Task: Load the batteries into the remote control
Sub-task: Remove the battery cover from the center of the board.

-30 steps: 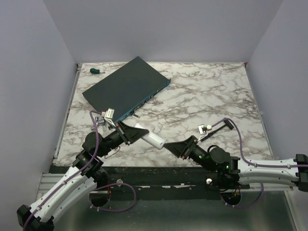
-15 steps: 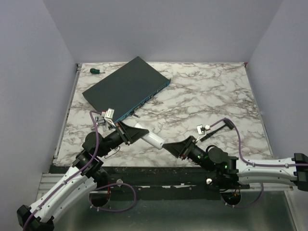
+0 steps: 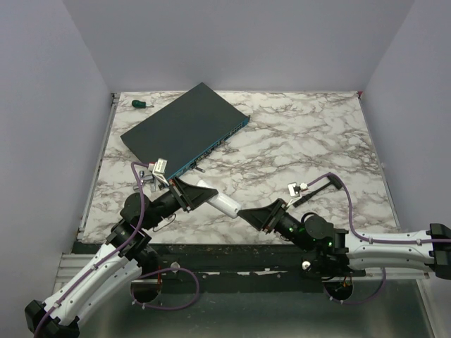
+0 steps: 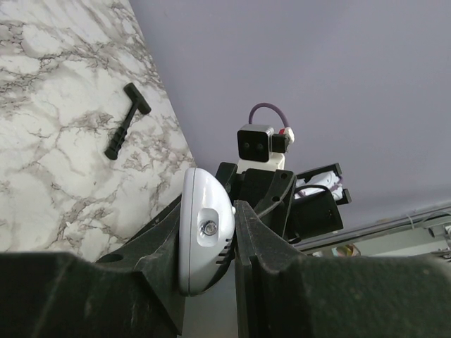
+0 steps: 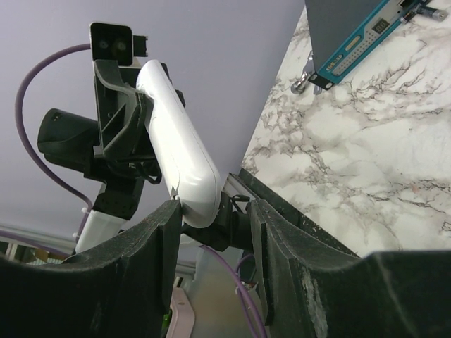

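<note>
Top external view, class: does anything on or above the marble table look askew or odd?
The large flat dark box lies skewed to the table edges at far left. The slim white plastic remote control hangs above the table, clamped in the left gripper, its tip inside the open right gripper.

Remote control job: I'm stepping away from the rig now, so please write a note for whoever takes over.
Left gripper: shut on the remote control, held off the table.
Right gripper: open, fingers either side of the remote's free end.
Batteries: none in view. Dark network box lies far left.
Done: remote lifted. Left: find batteries, load them.
</note>
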Controlling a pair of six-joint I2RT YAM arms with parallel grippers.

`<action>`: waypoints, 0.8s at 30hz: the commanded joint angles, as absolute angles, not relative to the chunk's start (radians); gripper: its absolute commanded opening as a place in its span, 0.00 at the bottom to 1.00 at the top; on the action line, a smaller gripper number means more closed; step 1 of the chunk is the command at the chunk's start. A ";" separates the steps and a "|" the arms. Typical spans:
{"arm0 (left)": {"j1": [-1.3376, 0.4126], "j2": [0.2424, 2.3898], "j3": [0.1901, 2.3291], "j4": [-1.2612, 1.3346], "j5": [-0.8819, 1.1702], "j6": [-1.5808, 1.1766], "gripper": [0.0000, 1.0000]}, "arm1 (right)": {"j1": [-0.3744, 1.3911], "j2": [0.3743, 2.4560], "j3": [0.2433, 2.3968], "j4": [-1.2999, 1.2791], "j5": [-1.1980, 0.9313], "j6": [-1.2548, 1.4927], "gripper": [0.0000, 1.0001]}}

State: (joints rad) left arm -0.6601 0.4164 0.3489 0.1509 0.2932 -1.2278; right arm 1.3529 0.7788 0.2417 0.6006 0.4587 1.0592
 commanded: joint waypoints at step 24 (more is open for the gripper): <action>-0.653 0.429 0.336 0.221 0.341 -1.239 0.00 | 1.353 0.792 0.232 0.653 0.519 1.066 0.50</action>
State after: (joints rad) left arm -0.6556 0.4324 0.3454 0.1753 0.3077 -1.2308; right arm 1.3533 0.7856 0.2417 0.6189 0.4782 1.0657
